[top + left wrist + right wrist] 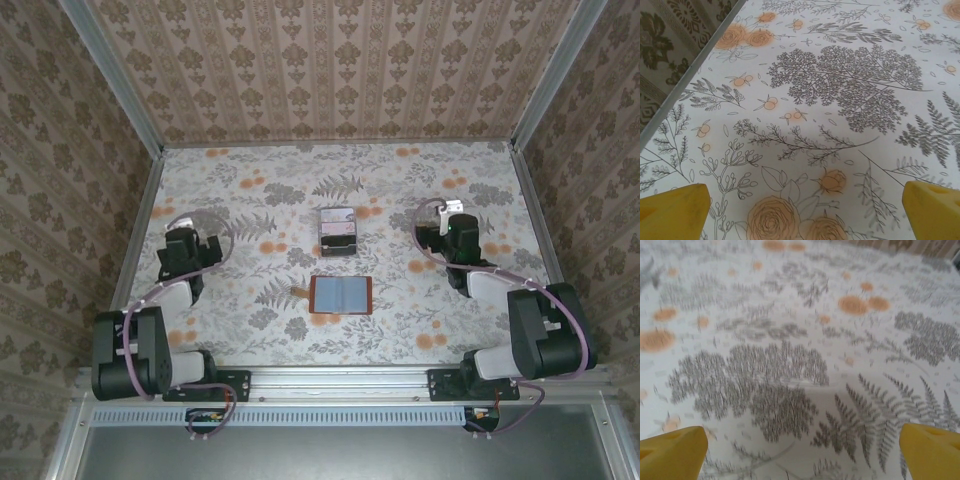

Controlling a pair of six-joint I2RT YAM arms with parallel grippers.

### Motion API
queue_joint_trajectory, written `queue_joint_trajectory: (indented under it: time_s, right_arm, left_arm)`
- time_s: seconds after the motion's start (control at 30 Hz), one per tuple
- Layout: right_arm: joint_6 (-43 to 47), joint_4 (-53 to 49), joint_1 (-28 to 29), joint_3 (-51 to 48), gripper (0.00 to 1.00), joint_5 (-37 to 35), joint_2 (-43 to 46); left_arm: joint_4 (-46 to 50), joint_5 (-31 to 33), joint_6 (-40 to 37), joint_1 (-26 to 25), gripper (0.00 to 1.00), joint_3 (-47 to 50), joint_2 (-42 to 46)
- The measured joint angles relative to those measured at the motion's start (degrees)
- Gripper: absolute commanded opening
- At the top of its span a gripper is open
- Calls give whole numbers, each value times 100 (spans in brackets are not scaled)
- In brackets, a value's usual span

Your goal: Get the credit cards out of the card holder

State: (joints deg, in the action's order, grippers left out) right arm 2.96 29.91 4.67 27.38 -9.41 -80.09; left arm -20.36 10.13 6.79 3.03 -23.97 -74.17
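Note:
The card holder (pixel 340 295) lies open and flat on the floral table, reddish-brown with grey-blue panels, midway between the arms. Behind it, grey and dark credit cards (pixel 337 230) with pale bands lie together in a small pile; whether a tray is under them I cannot tell. My left gripper (pixel 195 242) hovers far left of the card holder. Its yellow fingertips (pixel 675 210) stand wide apart over bare cloth, so the left gripper (pixel 805 212) is open. My right gripper (pixel 452 232) is off to the right, and its pads (pixel 672 452) are spread too, leaving the right gripper (pixel 805 455) open with nothing in it.
The table (pixel 250 190) is covered with a floral cloth and walled by patterned panels on three sides. A metal rail (pixel 690 70) marks the left edge close to my left gripper. A small orange tab (pixel 297 290) sticks out from the card holder's left side.

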Motion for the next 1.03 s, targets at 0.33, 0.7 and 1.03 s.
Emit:
queue_joint_trajectory:
  time_s: [0.33,0.7,1.03]
  right_arm:
    - [-326,1373,-282,-319,100,247,-693]
    - [-343,1685,-282,-361,100,262,-708]
    - [-343,1727,-295,-361,100,385,-730]
  left_arm:
    - [-1808,-890,-286,61,100,55,-787]
    - [-2741,-577,-876,-577,100,109,-1438]
    - [-2975,-323,-949,-601,100,131,-1438]
